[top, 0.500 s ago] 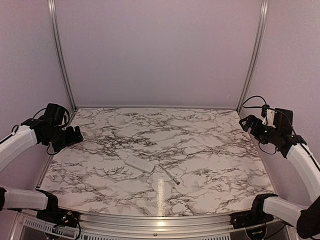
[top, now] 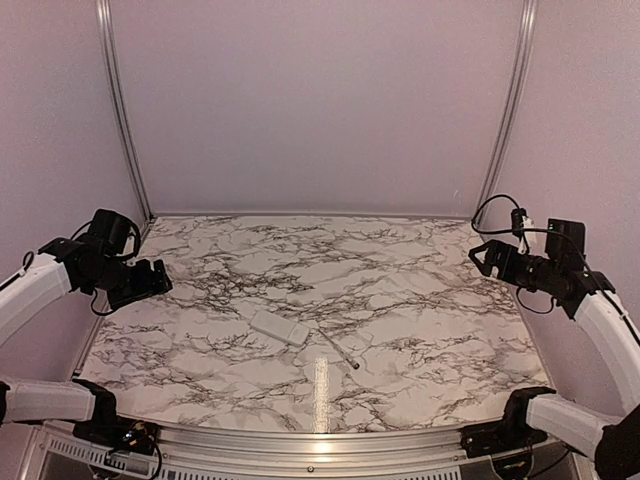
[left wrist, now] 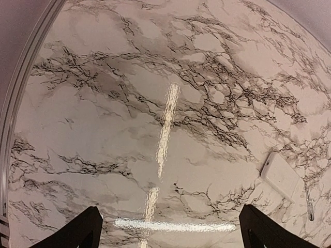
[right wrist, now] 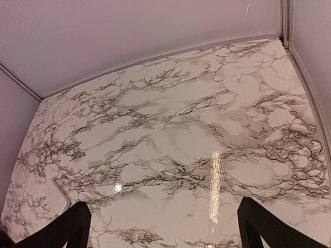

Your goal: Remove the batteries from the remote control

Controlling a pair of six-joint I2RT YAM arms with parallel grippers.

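Note:
The remote control (top: 279, 327) is a small flat white bar lying plain face up near the middle of the marble table, angled slightly. It also shows at the right edge of the left wrist view, remote control (left wrist: 282, 176). The batteries are hidden. My left gripper (top: 156, 279) hovers over the table's left edge, open and holding nothing, well to the left of the remote; its jaws (left wrist: 173, 227) frame bare marble. My right gripper (top: 481, 256) hangs open over the far right side, far from the remote, with only tabletop between its fingers (right wrist: 163, 222).
A long thin pale rod with a dark tip (top: 338, 348) lies just right of the remote, also visible as the rod (left wrist: 309, 199). Aluminium rails (top: 300, 432) edge the table, and plain walls close in the back and sides.
The left gripper has shifted slightly over the table's left edge. The right gripper has turned a little, still over the far right side. Remote and rod have not moved.

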